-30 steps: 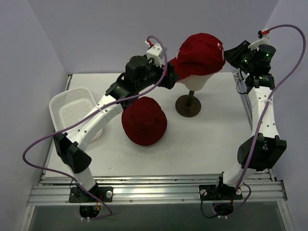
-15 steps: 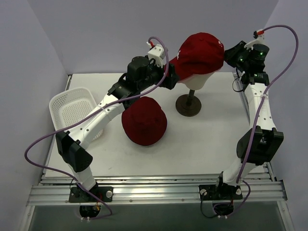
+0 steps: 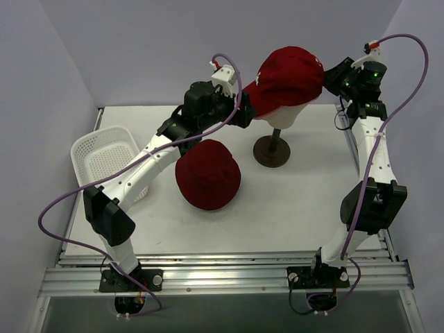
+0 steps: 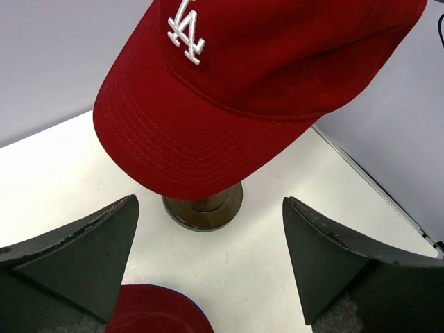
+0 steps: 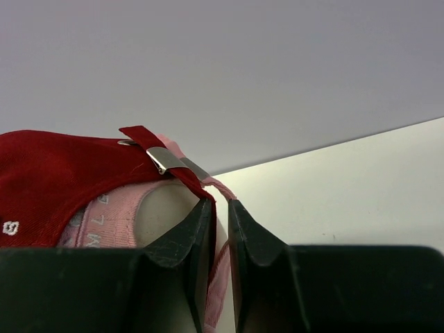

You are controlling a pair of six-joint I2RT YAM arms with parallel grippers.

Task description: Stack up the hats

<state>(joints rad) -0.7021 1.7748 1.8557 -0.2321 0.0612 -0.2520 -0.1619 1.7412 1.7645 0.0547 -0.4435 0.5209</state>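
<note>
A red baseball cap [image 3: 290, 78] with a white LA logo [image 4: 185, 31] sits on the cream mannequin head [image 3: 281, 119]. A pink cap [image 5: 104, 218] shows under it at the back. My right gripper [image 3: 331, 78] is behind the head, its jaws [image 5: 220, 205] nearly closed with the red strap [image 5: 177, 170] and the pink strap pinched between them. My left gripper [image 3: 244, 114] hangs open [image 4: 209, 201] just in front of and below the red brim, touching nothing. On the table lies a dark red bucket hat [image 3: 207, 173], a thin blue edge showing at its rim [image 4: 156, 312].
The mannequin head stands on a dark wooden stand [image 3: 271, 151] with a round base [image 4: 205, 208]. A white mesh basket [image 3: 104, 161] sits at the table's left edge under the left arm. Purple walls close in behind and on both sides.
The right wrist has moved a little left, closer against the back of the caps, and its jaws have tightened. The left arm has barely shifted.
</note>
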